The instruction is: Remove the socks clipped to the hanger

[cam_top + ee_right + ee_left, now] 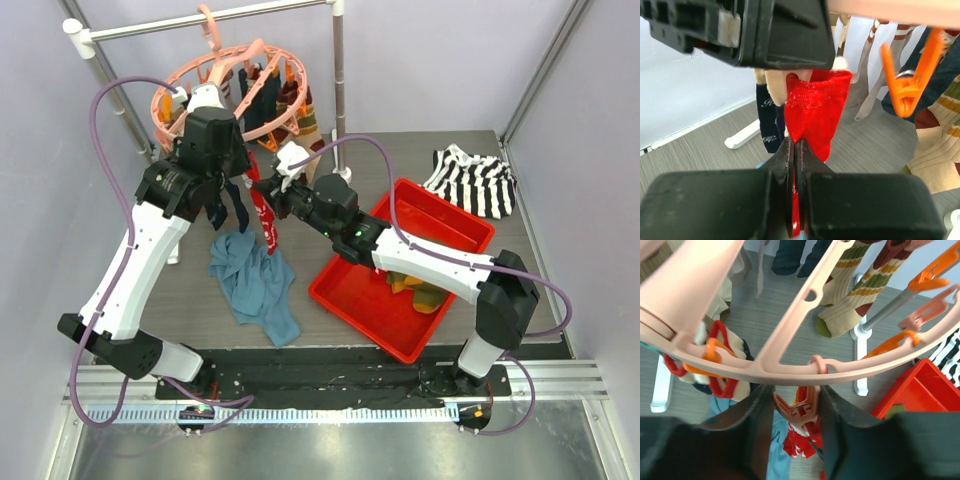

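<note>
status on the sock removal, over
Left gripper closing on pink clip under hanger. Right gripper shut on red sock below it. Neighbouring socks hang close.

Our arms (140,250) — white over black
We wear white shells (430,262), black joints (510,295); left gripper (796,407) and right gripper (794,150) black, purple cables (95,112) trailing.

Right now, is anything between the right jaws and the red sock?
Nothing visible. The right gripper is shut on the red sock, whose top hangs from the pink clip between the left gripper's jaws.
</note>
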Motion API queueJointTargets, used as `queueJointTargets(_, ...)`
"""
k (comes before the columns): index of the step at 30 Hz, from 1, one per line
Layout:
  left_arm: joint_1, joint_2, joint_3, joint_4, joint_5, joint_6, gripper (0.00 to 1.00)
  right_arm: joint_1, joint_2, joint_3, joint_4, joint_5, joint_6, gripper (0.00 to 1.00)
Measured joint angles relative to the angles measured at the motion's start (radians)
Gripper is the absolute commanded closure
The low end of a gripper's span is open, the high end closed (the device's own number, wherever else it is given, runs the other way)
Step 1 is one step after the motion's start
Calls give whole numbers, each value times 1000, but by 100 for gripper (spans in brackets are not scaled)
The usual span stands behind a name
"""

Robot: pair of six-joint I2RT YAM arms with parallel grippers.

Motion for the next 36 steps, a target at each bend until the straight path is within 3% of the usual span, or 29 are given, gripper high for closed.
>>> queueJointTargets(6, -5, 0, 0, 9, -10, -2, 100, 1, -29, -21, 5, -3, 4, 99)
queueJointTargets(14, -5, 0, -1, 32, 34, -19, 100, 3, -72, -65, -14, 7, 70, 99)
queueJointTargets(20, -5, 0, -1, 53, 70, -29, 99, 4, -181, -115, -171, 106, 207, 99)
queueJointTargets(22, -5, -2, -10, 71, 86, -36, 86, 4, -233, -125, -261, 171, 262, 99)
queueJointTargets(24, -5, -7, -25, 91, 102, -42, 64, 4, -301, -142, -357, 227, 300, 99)
queueJointTargets(27, -4, -16, -50, 121, 136, -45, 43, 2, -425, -169, -506, 327, 351, 99)
queueJointTargets(30, -5, -24, -66, 148, 182, -48, 30, -5, -536, -173, -644, 423, 401, 99)
queueJointTargets(36, -6, -62, -114, 188, 212, -48, 20, -38, -726, -219, -860, 558, 507, 99)
